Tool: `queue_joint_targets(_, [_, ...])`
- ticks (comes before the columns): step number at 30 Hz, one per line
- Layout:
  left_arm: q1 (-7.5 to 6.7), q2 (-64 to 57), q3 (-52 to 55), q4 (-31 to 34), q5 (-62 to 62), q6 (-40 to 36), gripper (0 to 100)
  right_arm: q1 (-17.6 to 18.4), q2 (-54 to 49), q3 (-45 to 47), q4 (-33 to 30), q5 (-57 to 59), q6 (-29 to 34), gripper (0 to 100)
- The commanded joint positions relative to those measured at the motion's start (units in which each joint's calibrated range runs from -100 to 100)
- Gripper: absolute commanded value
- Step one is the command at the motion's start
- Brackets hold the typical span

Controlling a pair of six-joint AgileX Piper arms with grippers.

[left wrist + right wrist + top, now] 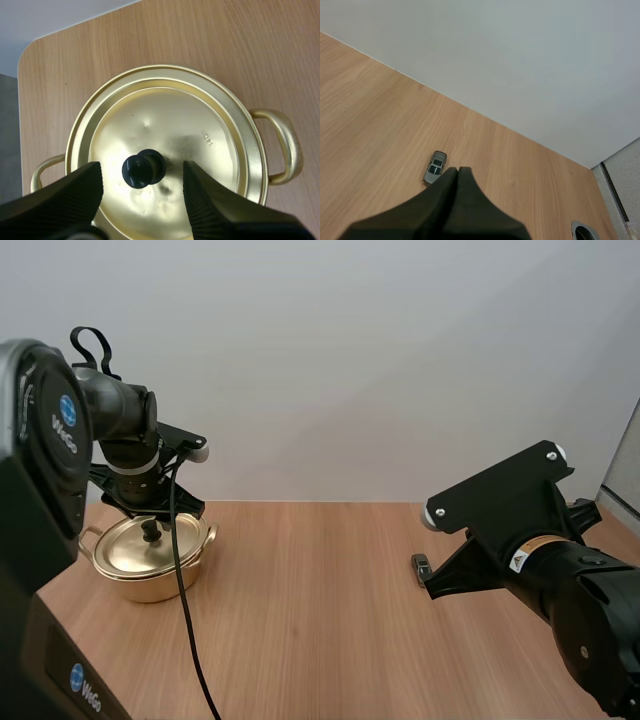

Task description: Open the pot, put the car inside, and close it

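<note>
So, our left arm (45, 455) has "WeGo" printed on it, and the lid (165, 120) carries a tiny stamp we can't read. Our left claw (141, 172) is spread wide either side of the lid's black knob (142, 169), not touching it. The pot (150, 565), lid on, sits near the bench's (320, 630) rounded left corner. Our right claw (457, 172) is closed on nothing, just beside the grey car (435, 168), with plenty of bare wood between pot and car.

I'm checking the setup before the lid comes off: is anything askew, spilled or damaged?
Nothing serious. The lid sits squarely on the pot, bar one small dimple near its middle, under the open left gripper. The car stands on its wheels on the table, just beyond the shut right gripper.
</note>
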Motion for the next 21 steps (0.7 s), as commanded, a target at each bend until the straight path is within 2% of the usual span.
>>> queue_joint_targets(1, [0.01, 0.3, -0.1, -0.1, -0.2, 0.1, 72, 0.0, 0.0, 0.1, 0.0, 0.3, 0.0, 0])
queue_joint_targets(10, [0.01, 5.1, -0.2, 0.2, 1.0, -0.1, 69, 0.0, 0.0, 0.1, 0.0, 1.1, -0.4, 0])
queue_joint_targets(11, [0.01, 5.2, -0.2, 0.3, 0.8, -0.1, 67, 0.0, 0.0, 0.1, 0.0, 1.3, -0.4, 0])
queue_joint_targets(13, [0.01, 5.3, -0.2, 0.4, 0.4, -0.2, 51, 0.0, 0.0, 0.1, 0.0, 1.3, -0.4, 0])
queue_joint_targets(16, [0.01, 5.1, -0.2, 0.8, -1.7, -1.0, 0, 0.0, 0.0, 0.1, 0.0, 1.2, -1.0, 0])
queue_joint_targets(19, [0.01, 4.7, -0.4, 0.7, -3.8, -1.0, 0, 0.0, 2.3, 0.1, 0.9, 0.2, -1.2, 0])
queue_joint_targets(21, [0.01, 3.4, -1.8, 0.0, -4.1, -1.7, 0, 0.0, 7.3, 0.1, 0.8, -2.4, -1.2, 0])
